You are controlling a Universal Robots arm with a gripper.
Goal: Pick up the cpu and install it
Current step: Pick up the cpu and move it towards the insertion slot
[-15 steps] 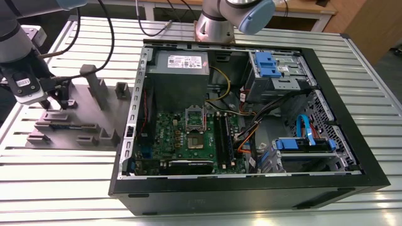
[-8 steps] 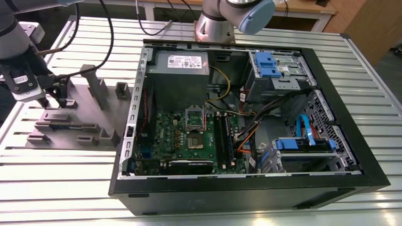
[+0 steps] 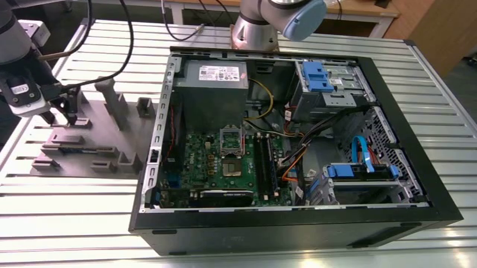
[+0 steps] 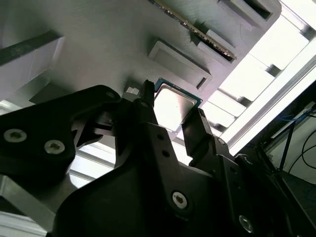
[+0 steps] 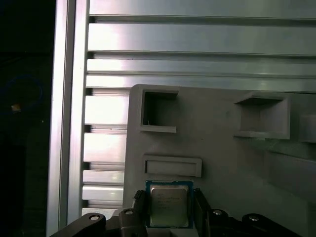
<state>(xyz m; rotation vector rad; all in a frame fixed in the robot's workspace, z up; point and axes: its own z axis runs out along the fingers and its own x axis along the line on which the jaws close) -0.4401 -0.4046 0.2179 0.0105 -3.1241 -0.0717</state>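
A: Where's the cpu (image 5: 169,205)?
B: Lying flat, silver top up, at the grey fixture (image 5: 222,158), just beside a low ridge (image 5: 173,166) in the first wrist view. Can't tell if it rests on the fixture or hangs just above it.
A: Gripper (image 5: 169,194)?
B: Clamped on the cpu, w/ 2 black fingers (image 5: 140,205) against 2 opposite edges. Same in both wrist views.
A: Exterior view?
B: Gripper sits low over the fixture, at the exterior view's left. Fixture lies on the slatted metal table (image 3: 75,195). Open PC case (image 3: 298,226) stands just beside it, toward the exterior view's right. Green board (image 3: 223,162) is inside, well apart from the gripper.
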